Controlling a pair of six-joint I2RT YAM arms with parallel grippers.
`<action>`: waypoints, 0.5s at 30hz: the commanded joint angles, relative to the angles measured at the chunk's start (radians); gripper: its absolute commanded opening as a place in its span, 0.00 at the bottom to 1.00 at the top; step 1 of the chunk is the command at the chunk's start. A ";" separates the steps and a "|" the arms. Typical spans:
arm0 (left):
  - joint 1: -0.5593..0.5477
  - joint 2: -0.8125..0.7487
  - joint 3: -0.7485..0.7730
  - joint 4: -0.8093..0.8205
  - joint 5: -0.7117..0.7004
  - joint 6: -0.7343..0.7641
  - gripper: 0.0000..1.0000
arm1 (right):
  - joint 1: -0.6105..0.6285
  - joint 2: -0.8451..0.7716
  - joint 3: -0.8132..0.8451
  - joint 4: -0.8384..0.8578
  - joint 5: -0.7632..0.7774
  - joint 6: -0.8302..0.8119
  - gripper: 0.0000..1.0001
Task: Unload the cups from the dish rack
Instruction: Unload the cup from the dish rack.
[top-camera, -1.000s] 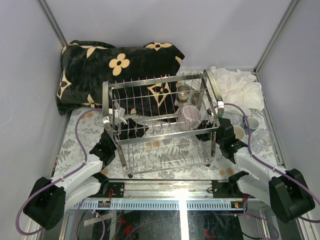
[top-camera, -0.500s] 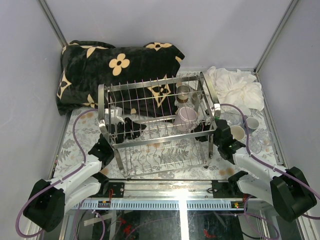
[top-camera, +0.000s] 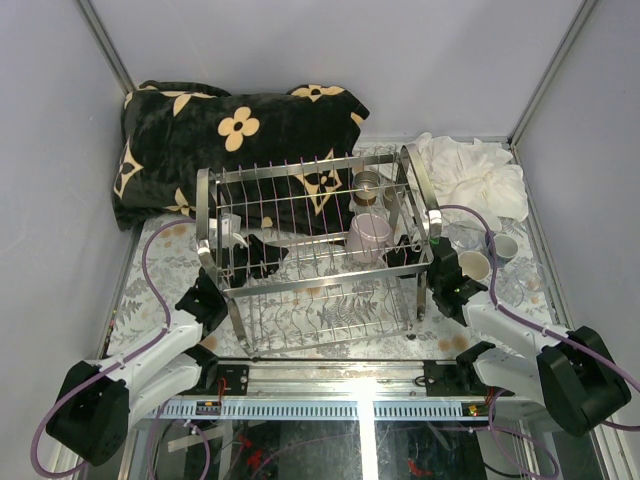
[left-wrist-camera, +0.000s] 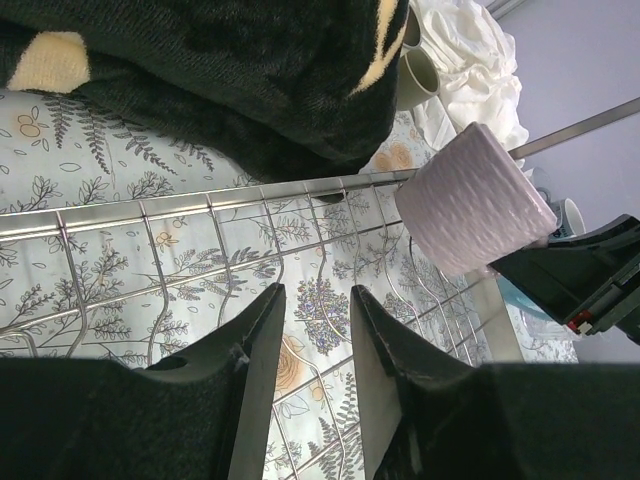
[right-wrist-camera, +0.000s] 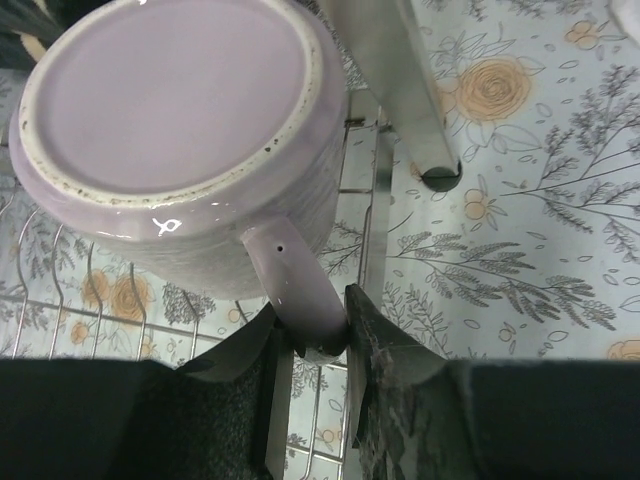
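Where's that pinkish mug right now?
In the top view, the pink-mauve mug is inside the dish rack's right end, on the lower tier, just in front of a metal cup. The right tool pinches its handle.

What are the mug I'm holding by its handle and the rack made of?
The mug looks like glazed ceramic: pale mauve and glossy, with a bright highlight on its wall and a bare, speckled foot ring. The rack is probably chromed or stainless steel wire: mirror-bright, with reflections.
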 joint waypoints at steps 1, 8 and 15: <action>-0.025 0.013 0.021 0.015 -0.021 0.008 0.32 | 0.107 0.007 0.051 -0.039 0.133 -0.020 0.08; -0.025 0.015 0.022 0.018 -0.012 0.006 0.33 | 0.105 0.002 0.068 -0.050 0.126 -0.073 0.13; -0.024 0.009 0.019 0.016 -0.014 0.009 0.33 | 0.105 0.004 0.070 -0.041 -0.021 -0.109 0.17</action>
